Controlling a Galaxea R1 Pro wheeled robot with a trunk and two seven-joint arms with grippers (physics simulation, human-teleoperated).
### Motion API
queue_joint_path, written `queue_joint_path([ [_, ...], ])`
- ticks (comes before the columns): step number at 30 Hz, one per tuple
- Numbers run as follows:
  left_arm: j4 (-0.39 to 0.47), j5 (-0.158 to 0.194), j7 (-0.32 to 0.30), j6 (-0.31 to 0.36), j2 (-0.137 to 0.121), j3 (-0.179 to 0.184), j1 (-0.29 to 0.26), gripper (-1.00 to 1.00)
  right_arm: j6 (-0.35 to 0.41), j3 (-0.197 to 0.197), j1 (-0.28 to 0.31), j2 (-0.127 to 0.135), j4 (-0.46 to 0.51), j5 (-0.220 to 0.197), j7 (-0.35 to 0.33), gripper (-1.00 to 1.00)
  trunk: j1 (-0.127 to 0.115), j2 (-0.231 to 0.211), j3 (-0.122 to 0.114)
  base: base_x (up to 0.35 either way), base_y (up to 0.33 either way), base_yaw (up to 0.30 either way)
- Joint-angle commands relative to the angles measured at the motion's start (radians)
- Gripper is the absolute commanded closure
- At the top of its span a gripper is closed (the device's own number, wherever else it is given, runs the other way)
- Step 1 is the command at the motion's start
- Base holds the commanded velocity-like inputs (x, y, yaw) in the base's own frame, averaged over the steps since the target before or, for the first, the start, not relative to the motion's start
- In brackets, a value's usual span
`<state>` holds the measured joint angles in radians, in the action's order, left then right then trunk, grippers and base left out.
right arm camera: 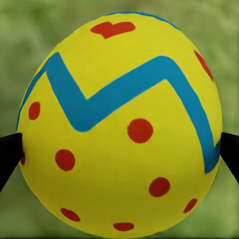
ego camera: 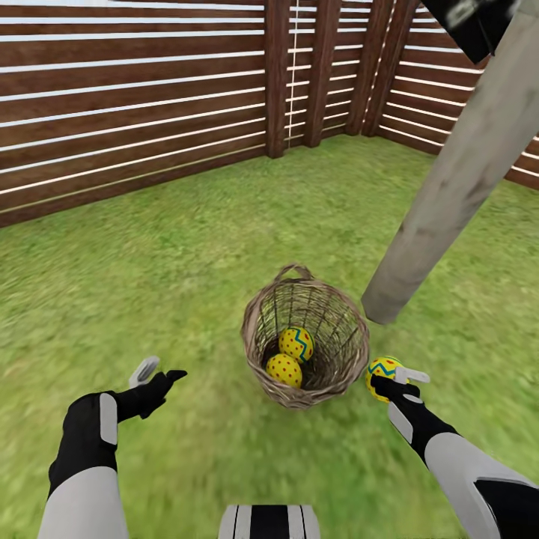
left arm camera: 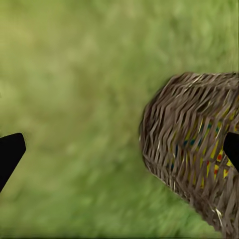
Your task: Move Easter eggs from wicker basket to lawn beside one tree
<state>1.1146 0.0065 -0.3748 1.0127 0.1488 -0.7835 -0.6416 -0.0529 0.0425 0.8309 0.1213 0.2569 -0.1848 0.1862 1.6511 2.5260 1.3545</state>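
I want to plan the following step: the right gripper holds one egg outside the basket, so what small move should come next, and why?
Probably carry the right gripper toward the tree trunk and set its zigzag egg on the lawn at the base. The egg is already clamped and out of the wicker basket, and the trunk stands just beyond it.

Left arm (ego camera: pixel 82 471): light grey forearm shell, black wrist section with a pale grey inset panel. Left gripper (ego camera: pixel 159 374): black body, one black finger and one pale grey finger (ego camera: pixel 144 369). Right arm (ego camera: pixel 464 468): light grey shell with black segments and a grey wrist panel. Right gripper (ego camera: pixel 398 378): black finger, pale grey finger (ego camera: pixel 413 375). Trunk (ego camera: pixel 269 522): light grey casing marked with black vertical stripes. Wrist views: matte black pointed fingertips (left arm camera: pixel 9 153).
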Motion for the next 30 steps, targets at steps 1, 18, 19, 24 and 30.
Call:
queue_joint_path([
  [1, 0.0, 0.001, -0.002, 0.006, 0.001, -0.004, -0.001, -1.0, -0.005, 0.0, 0.001, 0.0, -0.001, -0.01, 0.0, 1.0, 0.0, 0.001, 0.005, 0.0, 0.0, 0.0],
  [18, -0.031, 0.0, -0.003, 0.004, -0.005, -0.005, -0.001, -1.0, -0.007, 0.0, 0.001, 0.0, -0.001, -0.01, -0.001, 1.0, 0.001, 0.001, 0.009, 0.081, -0.04, 0.0],
  [19, -0.032, 0.0, -0.003, 0.003, -0.005, -0.005, -0.001, -1.0, -0.007, 0.0, 0.001, 0.0, -0.001, -0.01, -0.001, 1.0, 0.001, 0.001, 0.009, 0.046, -0.027, 0.0],
  [24, -0.053, 0.0, -0.003, -0.036, -0.005, -0.006, -0.001, -1.0, -0.007, 0.0, 0.001, 0.0, -0.001, -0.01, -0.001, 1.0, 0.001, 0.001, 0.009, 0.081, -0.013, 0.0],
  [30, -0.072, -0.001, -0.003, -0.043, -0.006, -0.007, -0.001, -1.0, -0.007, 0.0, 0.001, 0.0, -0.001, -0.01, -0.001, 1.0, 0.001, 0.001, 0.009, 0.259, -0.075, 0.0],
])
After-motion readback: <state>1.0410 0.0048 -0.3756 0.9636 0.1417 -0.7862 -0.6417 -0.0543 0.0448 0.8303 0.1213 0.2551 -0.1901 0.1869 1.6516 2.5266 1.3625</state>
